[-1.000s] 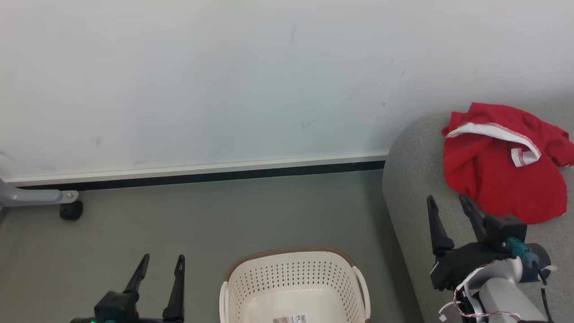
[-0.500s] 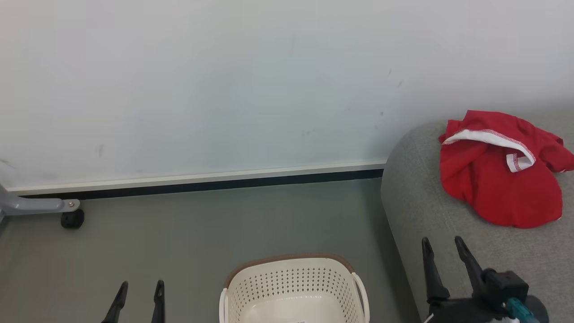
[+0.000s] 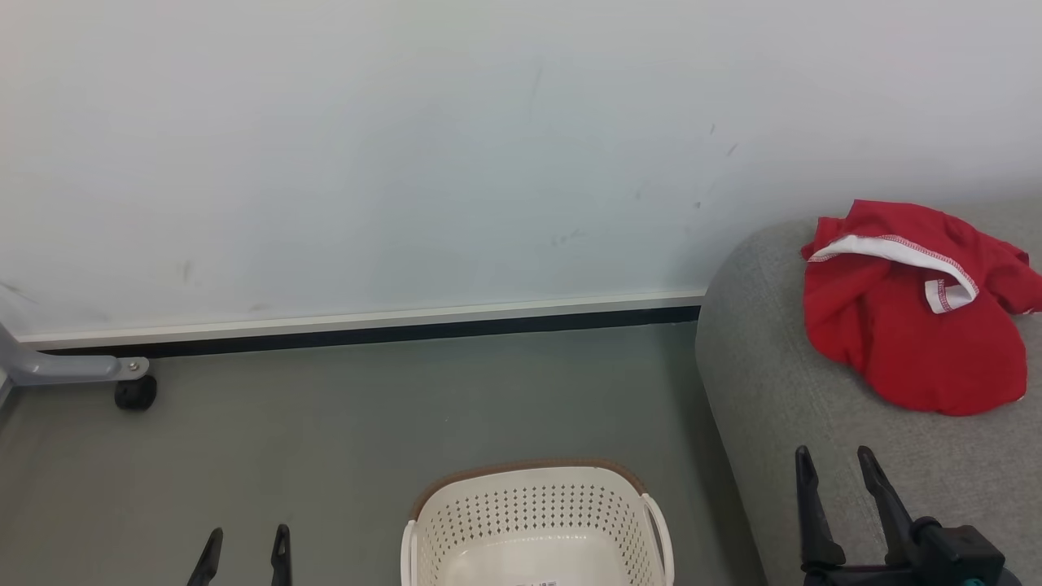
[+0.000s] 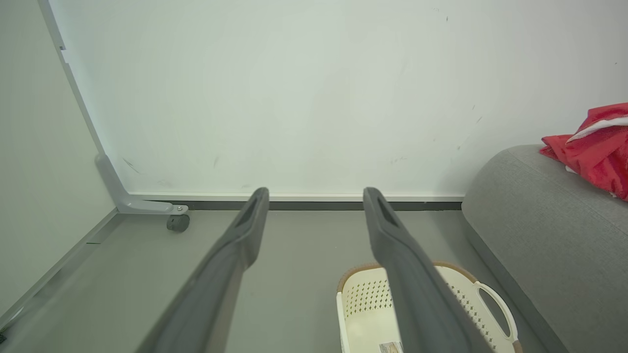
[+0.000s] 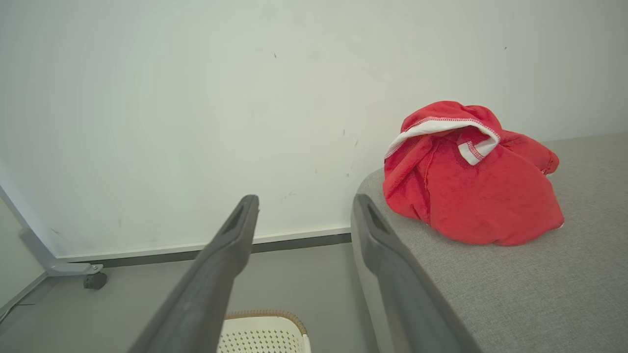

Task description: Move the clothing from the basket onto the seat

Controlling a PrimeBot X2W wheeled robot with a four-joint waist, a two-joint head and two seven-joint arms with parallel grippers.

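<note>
Head view looks down on one cream perforated basket point(image 3: 533, 505) standing on the grey floor point(image 3: 366, 423), near and centre, cut off by the bottom edge. It has a brown rim and a handle on its left and right sides. What shows of its inside is bare cream bottom with a barcode sticker point(image 3: 537, 583) lying on it.

On the right stands one grey sofa, the seat point(image 3: 773, 382), its rounded left end just beside the basket. The clothing point(image 3: 912, 350) lies on top of the seat as one crumpled red heap, towards the far side and well apart from the basket. Whether the heap is one garment or two I cannot tell. One white collar band point(image 3: 895, 247) with red stitching crosses its far part, running from the far left down towards the near right, and the heap is a little wider left to right than near to far. In the right wrist view the band arches over an opening that faces left.

Two hands are in view. The left hand point(image 3: 248, 533) is high above the floor left of the basket, fingers spread wide with nothing between them. The right hand point(image 3: 834, 452) is over the near part of the seat, fingers pointing towards the heap, likewise wide apart and holding nothing, clear of the red fabric.

One grey frame leg with a black caster point(image 3: 134, 392) stands at the far left by the white wall point(image 3: 407, 163).
</note>
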